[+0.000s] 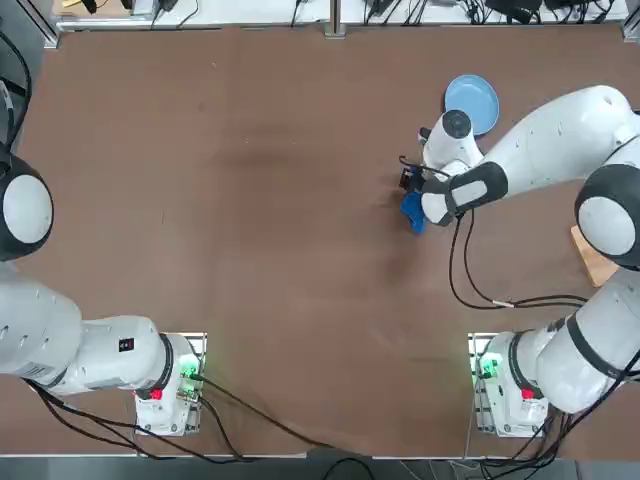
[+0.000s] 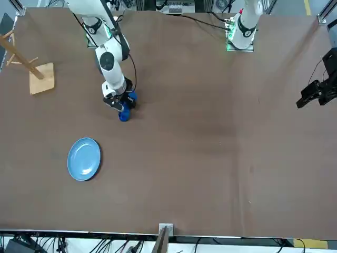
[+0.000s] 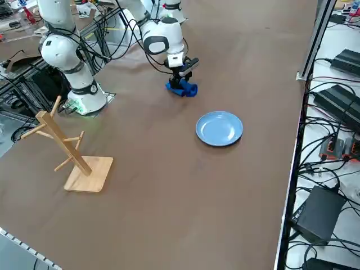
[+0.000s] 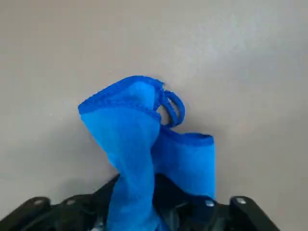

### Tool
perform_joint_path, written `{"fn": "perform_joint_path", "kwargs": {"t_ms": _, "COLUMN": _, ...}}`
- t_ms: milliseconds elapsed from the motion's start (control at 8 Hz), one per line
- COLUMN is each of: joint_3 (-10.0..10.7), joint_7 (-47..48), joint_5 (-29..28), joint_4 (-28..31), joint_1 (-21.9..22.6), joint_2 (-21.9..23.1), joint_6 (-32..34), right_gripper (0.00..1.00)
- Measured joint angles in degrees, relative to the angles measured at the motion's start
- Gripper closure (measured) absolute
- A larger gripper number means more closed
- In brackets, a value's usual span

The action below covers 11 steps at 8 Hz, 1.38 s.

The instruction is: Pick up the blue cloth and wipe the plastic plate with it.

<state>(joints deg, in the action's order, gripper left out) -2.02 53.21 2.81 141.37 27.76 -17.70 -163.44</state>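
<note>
Royal-blue fabric, blue cloth (image 4: 144, 159) bunched, stitched hem, pinched in right hand (image 4: 159, 211)

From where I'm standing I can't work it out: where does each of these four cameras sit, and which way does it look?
Top: overhead, looking down; both arms' bases at bottom.
Front: across the table, facing the robot; right gripper on the blue cloth.
Right side: raised, diagonal; right arm, wooden rack.
Wrist: on the right arm, facing the cloth.
Top, front and side views all show the plastic plate.

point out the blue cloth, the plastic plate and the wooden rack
blue cloth (image 4: 139, 139): right wrist view, on its bunched folds.
plastic plate (image 3: 219, 128): right side view, middle of the dish.
wooden rack (image 3: 90, 174): right side view, on its flat base.
</note>
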Motion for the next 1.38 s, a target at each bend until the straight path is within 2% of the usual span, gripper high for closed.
{"fn": "perform_joint_path", "kwargs": {"t_ms": 500, "joint_3": 0.48, "joint_7": -5.01, "joint_5": 0.32, "joint_4": -1.03, "joint_1": -2.35, "joint_2": -0.02, "joint_6": 0.94, "right_gripper": 0.76}}
{"fn": "perform_joint_path", "kwargs": {"t_ms": 750, "joint_3": 0.63, "joint_7": -9.17, "joint_5": 0.77, "joint_4": -6.17, "joint_1": -5.39, "joint_2": 0.52, "joint_6": 10.39, "right_gripper": 0.76}}
{"fn": "perform_joint_path", "kwargs": {"t_ms": 1125, "joint_3": 0.75, "joint_7": -16.39, "joint_5": 0.79, "joint_4": -19.72, "joint_1": -9.99, "joint_2": 2.05, "joint_6": 29.71, "right_gripper": 0.76}}
{"fn": "perform_joint_path", "kwargs": {"t_ms": 1375, "joint_3": 0.81, "joint_7": -23.2, "joint_5": 0.79, "joint_4": -25.96, "joint_1": -13.49, "joint_2": 1.98, "joint_6": 35.04, "right_gripper": 0.76}}
